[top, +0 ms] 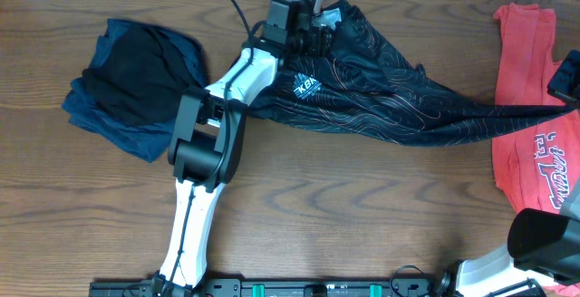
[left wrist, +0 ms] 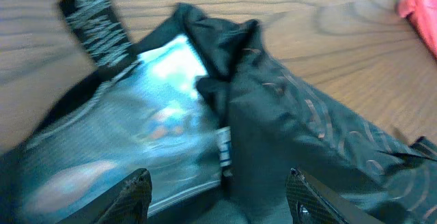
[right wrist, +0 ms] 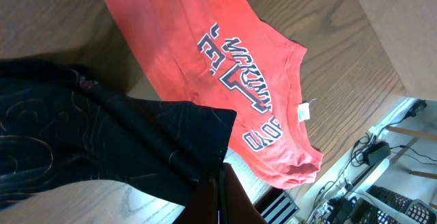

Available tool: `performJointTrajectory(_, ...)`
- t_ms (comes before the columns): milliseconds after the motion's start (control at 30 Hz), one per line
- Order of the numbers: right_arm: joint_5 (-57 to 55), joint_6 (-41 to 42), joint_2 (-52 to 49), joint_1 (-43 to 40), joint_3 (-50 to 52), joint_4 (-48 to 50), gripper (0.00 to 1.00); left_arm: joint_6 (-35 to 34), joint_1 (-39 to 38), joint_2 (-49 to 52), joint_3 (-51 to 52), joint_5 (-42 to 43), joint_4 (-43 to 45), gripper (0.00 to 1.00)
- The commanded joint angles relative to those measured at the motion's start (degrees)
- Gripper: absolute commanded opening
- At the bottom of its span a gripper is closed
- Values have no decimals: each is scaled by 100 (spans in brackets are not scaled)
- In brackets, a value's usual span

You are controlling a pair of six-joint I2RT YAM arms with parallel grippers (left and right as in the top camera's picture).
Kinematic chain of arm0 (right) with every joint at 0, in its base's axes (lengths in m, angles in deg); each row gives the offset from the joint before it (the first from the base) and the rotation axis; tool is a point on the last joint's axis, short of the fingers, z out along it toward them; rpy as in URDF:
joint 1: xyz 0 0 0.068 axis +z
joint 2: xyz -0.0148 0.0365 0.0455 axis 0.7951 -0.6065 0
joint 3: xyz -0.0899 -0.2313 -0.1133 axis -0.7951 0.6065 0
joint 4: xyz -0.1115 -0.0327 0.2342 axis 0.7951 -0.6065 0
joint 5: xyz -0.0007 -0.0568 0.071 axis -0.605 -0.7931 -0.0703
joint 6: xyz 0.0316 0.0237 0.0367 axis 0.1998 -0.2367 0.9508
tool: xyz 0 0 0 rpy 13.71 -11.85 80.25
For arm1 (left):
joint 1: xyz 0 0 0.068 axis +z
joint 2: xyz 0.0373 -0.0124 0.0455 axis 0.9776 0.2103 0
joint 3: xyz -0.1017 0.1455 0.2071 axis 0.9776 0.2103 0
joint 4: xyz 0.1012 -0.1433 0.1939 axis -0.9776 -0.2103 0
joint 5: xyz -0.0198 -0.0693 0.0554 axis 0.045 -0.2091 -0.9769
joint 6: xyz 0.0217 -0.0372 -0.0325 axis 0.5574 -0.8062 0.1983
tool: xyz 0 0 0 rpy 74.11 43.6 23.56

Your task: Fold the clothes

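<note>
- Black jersey [top: 399,107] lies stretched on the tabletop [top: 362,206]. Its long axis runs from top centre down to the right edge. One end is bunched at top centre, the other drawn to a narrow tail at far right.
- Your left fingers [left wrist: 133,197] hang right over the bunched end, spread wide w/ cloth under the gap, gripping nothing.
- Your right fingers [right wrist: 229,197] are pinched tight on the tail's edge, above the coral T-shirt [top: 530,107].
- So the left arm is nearer the free end, and the cloth is straight below, btwn the tips. My read: next grab = drop down & close, w/ a reach to the right first.
- Navy pile [top: 136,80] sits close by to the left, off the jersey's line.
</note>
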State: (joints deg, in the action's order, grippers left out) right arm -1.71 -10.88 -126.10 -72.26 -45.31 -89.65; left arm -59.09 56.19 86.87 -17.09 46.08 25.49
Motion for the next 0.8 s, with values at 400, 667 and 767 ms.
performJointTrajectory(400, 28, 0, 28, 17, -7, -7, 1, 2, -354, 358, -9, -72, 280, 64)
performJointTrajectory(667, 28, 0, 28, 17, -7, -26, 1, 0, -387, 358, -9, -68, 273, 35)
performJointTrajectory(767, 28, 0, 28, 17, -7, -26, 1, -22, -393, 358, -9, -59, 199, 14)
